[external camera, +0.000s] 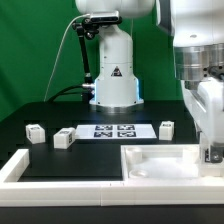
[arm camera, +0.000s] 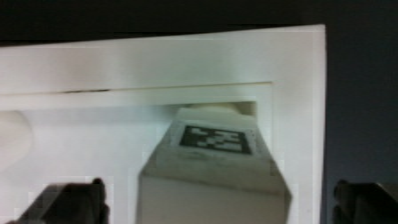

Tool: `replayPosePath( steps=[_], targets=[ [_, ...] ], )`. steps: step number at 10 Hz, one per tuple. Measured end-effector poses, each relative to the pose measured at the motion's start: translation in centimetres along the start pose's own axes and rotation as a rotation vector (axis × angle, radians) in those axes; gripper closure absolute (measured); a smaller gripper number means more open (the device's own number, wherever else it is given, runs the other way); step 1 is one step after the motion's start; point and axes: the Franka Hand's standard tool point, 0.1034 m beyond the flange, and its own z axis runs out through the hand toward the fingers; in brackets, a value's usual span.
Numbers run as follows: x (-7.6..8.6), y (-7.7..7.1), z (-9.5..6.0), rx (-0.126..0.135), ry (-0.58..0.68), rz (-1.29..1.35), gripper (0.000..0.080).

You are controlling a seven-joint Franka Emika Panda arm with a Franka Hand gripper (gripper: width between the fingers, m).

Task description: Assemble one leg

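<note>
Progress looks partial to me: one leg (arm camera: 217, 150) sits in a corner of the tray (external camera: 160, 165), tag on one side, while three more blocks (external camera: 63, 138) lie loose near the marker board (external camera: 114, 130). My arm hangs straight down over that corner, gripper (arm camera: 217, 203) spread wide either side, holding nothing.

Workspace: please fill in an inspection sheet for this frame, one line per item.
surface: black table, marker board flat on it
job's things: left leg, middle leg, right leg, all apart; tagged leg in the wrist view, ungripped
clutter: tray; white rail
grippers: claw open, over the tray
cables: black cable beside the arm base
surroundings: green backdrop
</note>
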Motion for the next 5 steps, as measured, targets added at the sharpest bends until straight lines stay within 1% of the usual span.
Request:
replayPosePath(
  steps=[4,5],
  targets=[
    [-0.25,0.06,0.03,-0.003,0.001,-0.358,0.0151],
    [-0.3,0.07,0.02,-0.005,0.001,-0.482,0.0151]
  ],
)
